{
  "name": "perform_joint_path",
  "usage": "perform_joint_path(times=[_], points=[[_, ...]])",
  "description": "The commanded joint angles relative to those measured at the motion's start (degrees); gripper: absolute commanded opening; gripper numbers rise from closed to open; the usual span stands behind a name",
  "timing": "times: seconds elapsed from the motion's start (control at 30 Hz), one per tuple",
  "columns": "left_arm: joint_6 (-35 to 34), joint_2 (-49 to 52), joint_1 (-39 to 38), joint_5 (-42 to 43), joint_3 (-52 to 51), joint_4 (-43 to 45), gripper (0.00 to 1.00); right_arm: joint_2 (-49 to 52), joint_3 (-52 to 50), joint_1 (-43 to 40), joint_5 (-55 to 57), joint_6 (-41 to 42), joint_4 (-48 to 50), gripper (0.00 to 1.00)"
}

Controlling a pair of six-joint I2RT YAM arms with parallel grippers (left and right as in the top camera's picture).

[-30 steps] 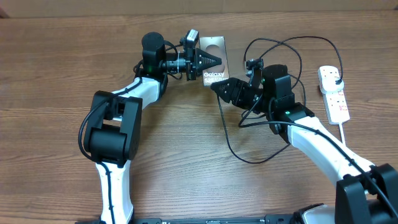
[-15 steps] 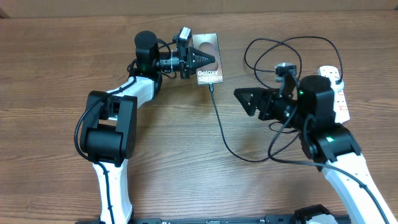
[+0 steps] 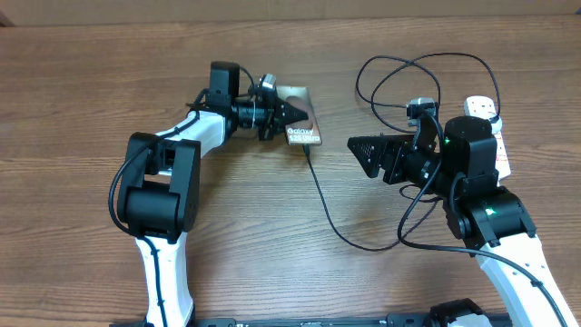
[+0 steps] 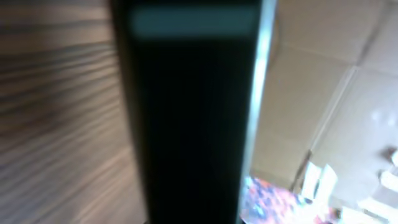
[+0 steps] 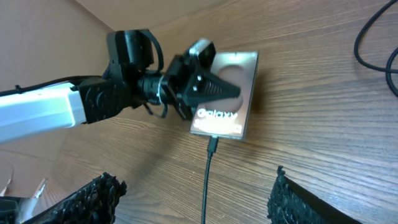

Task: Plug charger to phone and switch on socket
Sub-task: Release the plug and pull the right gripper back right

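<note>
Far centre: phone (image 3: 309,136) pinched at its left edge by left gripper (image 3: 297,113), charger (image 3: 320,191) plugged into its near end. Right gripper (image 3: 363,153) spread, well right of it; socket (image 3: 479,104) far right.

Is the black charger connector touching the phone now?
Touching. Right wrist view: the thin black cable's small connector meets the lettered end of the flat grey-brown phone, no gap visible.
</note>
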Motion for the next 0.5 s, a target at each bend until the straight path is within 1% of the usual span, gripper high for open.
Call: perform_joint_path(times=[0.0,0.13,0.17,0.27,0.37,0.47], points=[[9.5,-0.9,0.0,-7.6,0.8,-4.4,0.05,-0.8,0.3,-0.2,0.9,-1.5,0.3,0.79],[12.8,-0.9,0.0,-12.0,0.8,-9.1,0.08,-0.8,0.3,-0.2,2.1,-3.0,0.1,0.80],[13.6,-0.9,0.0,-12.4,0.8,-9.6,0.11,-0.8,0.3,-0.2,3.0,-3.0,-0.2,0.82],[14.7,-0.9,0.0,-14.4,0.8,-11.2,0.19,-0.8,0.3,-0.2,5.3,-3.0,-1.2,0.84],[15.3,-0.9,0.0,-17.4,0.8,-13.4,0.35,-0.8,0.3,-0.2,6.6,-3.5,-2.1,0.85],[15.5,-0.9,0.0,-20.5,0.8,-16.1,0.41,-0.8,0.3,-0.7,7.0,-4.3,-2.5,0.85]])
